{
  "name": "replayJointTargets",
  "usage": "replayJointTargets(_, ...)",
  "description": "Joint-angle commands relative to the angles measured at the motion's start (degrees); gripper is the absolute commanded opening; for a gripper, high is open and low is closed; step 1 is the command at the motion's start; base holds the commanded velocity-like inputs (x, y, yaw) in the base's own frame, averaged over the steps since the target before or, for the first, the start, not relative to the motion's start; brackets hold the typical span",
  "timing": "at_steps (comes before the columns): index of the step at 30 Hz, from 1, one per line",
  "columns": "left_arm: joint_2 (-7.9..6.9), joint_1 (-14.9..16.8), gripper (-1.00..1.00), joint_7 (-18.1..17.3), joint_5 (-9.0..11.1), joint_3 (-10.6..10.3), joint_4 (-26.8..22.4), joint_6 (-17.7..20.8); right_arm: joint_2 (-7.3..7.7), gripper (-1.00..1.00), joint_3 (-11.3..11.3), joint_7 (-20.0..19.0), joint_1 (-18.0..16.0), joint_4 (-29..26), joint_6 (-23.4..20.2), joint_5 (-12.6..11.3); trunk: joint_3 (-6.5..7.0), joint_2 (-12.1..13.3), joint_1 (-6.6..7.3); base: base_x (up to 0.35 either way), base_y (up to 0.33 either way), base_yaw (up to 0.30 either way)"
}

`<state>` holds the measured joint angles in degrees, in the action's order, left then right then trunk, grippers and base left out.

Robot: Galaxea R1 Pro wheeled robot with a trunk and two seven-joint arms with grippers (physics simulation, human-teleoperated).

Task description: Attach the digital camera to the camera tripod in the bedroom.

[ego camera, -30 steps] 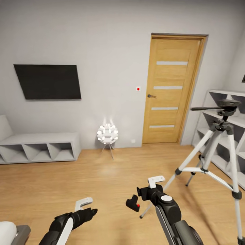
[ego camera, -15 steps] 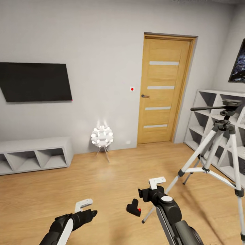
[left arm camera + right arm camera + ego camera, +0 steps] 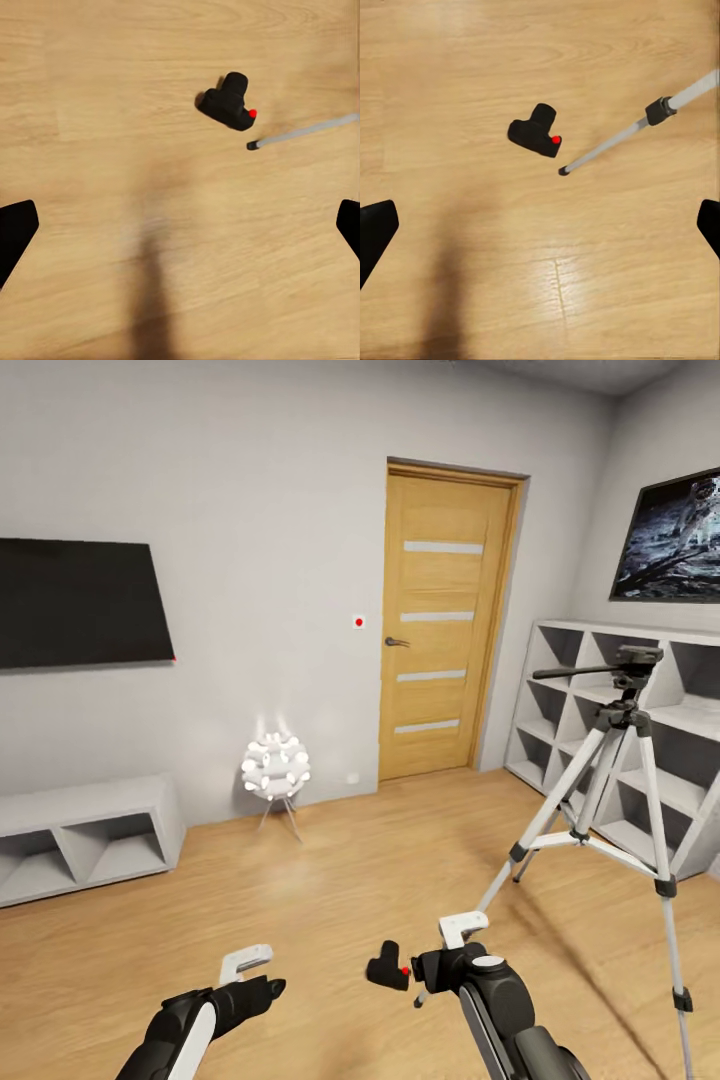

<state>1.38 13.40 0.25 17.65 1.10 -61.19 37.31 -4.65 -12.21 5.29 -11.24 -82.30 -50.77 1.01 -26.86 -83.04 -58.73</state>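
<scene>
Taking the digital camera (image 3: 389, 967) as the landmark, it is lying on the wood floor (image 3: 330, 880) of the bedroom, with the left gripper (image 3: 262, 988) hanging to its left, fingers spread wide and holding nothing, and a low grey shelf unit (image 3: 80, 838) and a glowing white ball lamp (image 3: 275, 767) standing well behind it. Just to the camera's right the right gripper (image 3: 540, 225) is hovering, likewise wide and empty, beside the nearest foot of the camera tripod (image 3: 610, 760), which is standing before the white cube shelves (image 3: 640, 740).
</scene>
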Motion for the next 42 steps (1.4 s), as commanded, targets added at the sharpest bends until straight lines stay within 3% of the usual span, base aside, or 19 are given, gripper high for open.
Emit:
replayJointTargets(1,0.06,0.0,1.00,0.1,0.2,0.1,-0.1,0.3,0.04,1.00,0.0,0.1,0.3,0.5,-0.4,0.0,-0.06,0.0,0.00,0.001,0.086,-0.274)
replayJointTargets(10,0.10,0.0,1.00,0.0,0.2,0.1,-0.1,0.3,1.87,1.00,0.3,0.0,1.2,1.5,-0.6,-0.1,-0.06,0.0,0.00,0.000,0.036,-0.276)
replayJointTargets(19,0.12,0.0,1.00,-0.2,0.5,0.1,-0.2,0.4,6.43,1.00,1.3,-0.3,2.4,6.7,-0.1,-0.3,-0.06,0.0,0.00,0.000,0.006,-0.277)
replayJointTargets(20,0.09,0.0,1.00,-0.2,0.5,0.2,-0.2,0.5,7.59,1.00,3.0,-0.4,2.6,9.1,0.3,-0.4,-0.06,0.0,0.00,0.012,0.030,-0.277)
replayJointTargets(25,0.01,0.0,1.00,-0.2,0.5,0.3,-0.2,0.6,8.79,1.00,6.1,-0.8,2.7,12.4,1.6,-0.4,-0.06,0.0,0.00,0.060,0.092,-0.269)
replayJointTargets(28,-0.01,0.0,1.00,-0.2,0.5,0.2,-0.2,0.6,10.02,1.00,9.4,-3.0,2.7,17.5,5.7,-0.5,-0.06,0.0,0.00,0.133,0.173,-0.183)
replayJointTargets(29,0.00,0.0,1.00,-0.3,0.5,0.2,-0.2,0.6,10.86,1.00,11.1,-6.1,2.8,21.6,9.7,-0.4,-0.06,0.0,0.00,0.174,0.207,-0.092)
replayJointTargets(31,0.01,0.0,1.00,-0.3,0.5,0.2,-0.2,0.6,11.75,1.00,12.3,-9.5,2.8,25.7,13.8,-0.3,-0.06,0.0,0.00,0.191,0.213,-0.066)
replayJointTargets(34,0.05,0.0,1.00,-0.3,0.5,0.1,-0.2,0.6,13.32,1.00,13.3,-13.5,2.8,31.1,18.7,-0.2,-0.06,0.0,0.00,0.214,0.215,-0.038)
replayJointTargets(36,0.09,0.0,1.00,-0.3,0.4,0.1,-0.2,0.6,14.91,1.00,13.9,-16.1,2.9,37.8,22.7,0.0,-0.06,0.0,0.00,0.239,0.207,-0.016)
replayJointTargets(42,0.11,0.0,1.00,-0.3,0.4,0.1,-0.2,0.6,15.86,1.00,14.3,-17.5,2.8,46.6,30.5,0.1,-0.06,0.0,0.00,0.254,0.197,-0.006)
